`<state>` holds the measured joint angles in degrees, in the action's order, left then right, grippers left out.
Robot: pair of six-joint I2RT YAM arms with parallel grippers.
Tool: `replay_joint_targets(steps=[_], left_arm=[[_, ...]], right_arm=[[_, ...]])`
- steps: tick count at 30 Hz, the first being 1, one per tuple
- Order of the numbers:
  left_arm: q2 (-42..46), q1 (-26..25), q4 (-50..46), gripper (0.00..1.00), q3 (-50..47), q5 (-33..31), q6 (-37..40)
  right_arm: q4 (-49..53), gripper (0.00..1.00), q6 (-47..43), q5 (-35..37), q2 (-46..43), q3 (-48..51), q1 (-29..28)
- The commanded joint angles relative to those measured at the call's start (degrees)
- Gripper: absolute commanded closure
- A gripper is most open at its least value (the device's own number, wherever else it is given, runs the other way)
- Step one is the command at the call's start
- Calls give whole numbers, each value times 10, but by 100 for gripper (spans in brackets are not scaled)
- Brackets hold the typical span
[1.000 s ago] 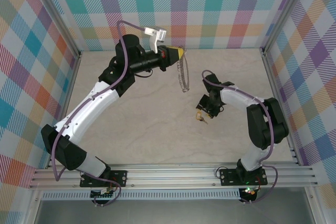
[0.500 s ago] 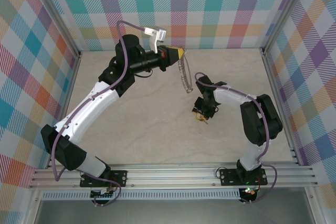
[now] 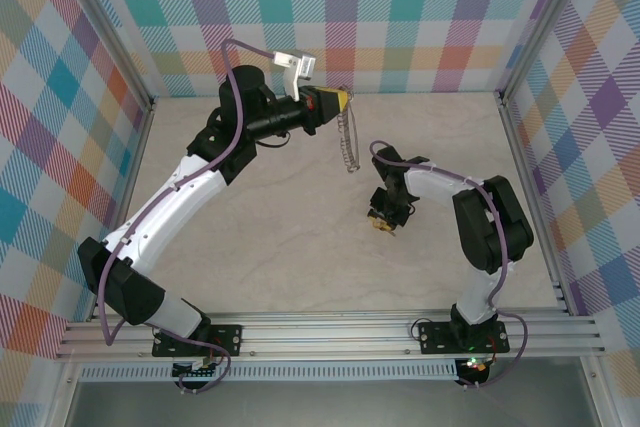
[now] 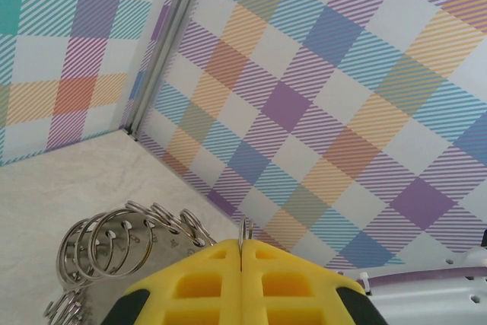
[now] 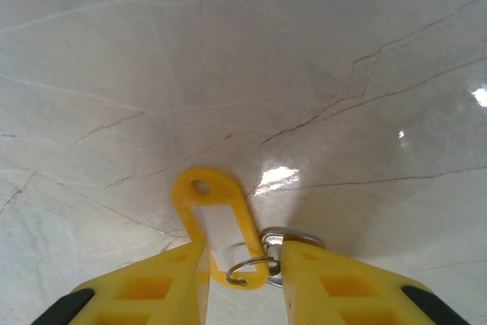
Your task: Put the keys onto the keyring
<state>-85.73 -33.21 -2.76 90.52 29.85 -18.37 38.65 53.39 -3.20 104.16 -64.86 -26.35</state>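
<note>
Right wrist view: the right gripper (image 5: 245,268) is seen close above the table (image 5: 327,74), its two yellow fingers (image 5: 152,287) set apart with the key (image 5: 214,222) lying between them. The key's yellow head is edged by the left finger, and a small metal ring (image 5: 237,272) at its near end is met by the right finger. Whether the key is already squeezed or only flanked cannot be told. A white label is carried on the head, and a hole is pierced at the end pointing away from the gripper. Beyond that end, bare marbled surface with a few bright reflections is spread out.

From the left wrist, the left gripper (image 4: 242,253) is shown clenched, its yellow fingers pressed flat together with a thin wire of the keyring (image 4: 114,241) pinched in the seam. The rest of the keyring, a row of grey metal loops, is curved off to the left of the fingers and below them. Past the fingertips a checked wall (image 4: 342,112) is faced.

From the top external camera, the keyring is seen hanging from the left gripper above the table, and the right gripper with the key is placed beyond and below the keyring's lower end, near it but apart.
</note>
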Motion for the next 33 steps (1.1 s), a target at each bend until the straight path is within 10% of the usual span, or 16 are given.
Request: replay_joint_targets(steps=[1, 33], left_arm=[[18, 8, 36, 100, -1, -1, 11], [26, 10, 39, 100, -7, 3, 7]], right_arm=[[12, 72, 3, 4, 8, 7, -4], [4, 100, 1, 0, -83, 43, -3]])
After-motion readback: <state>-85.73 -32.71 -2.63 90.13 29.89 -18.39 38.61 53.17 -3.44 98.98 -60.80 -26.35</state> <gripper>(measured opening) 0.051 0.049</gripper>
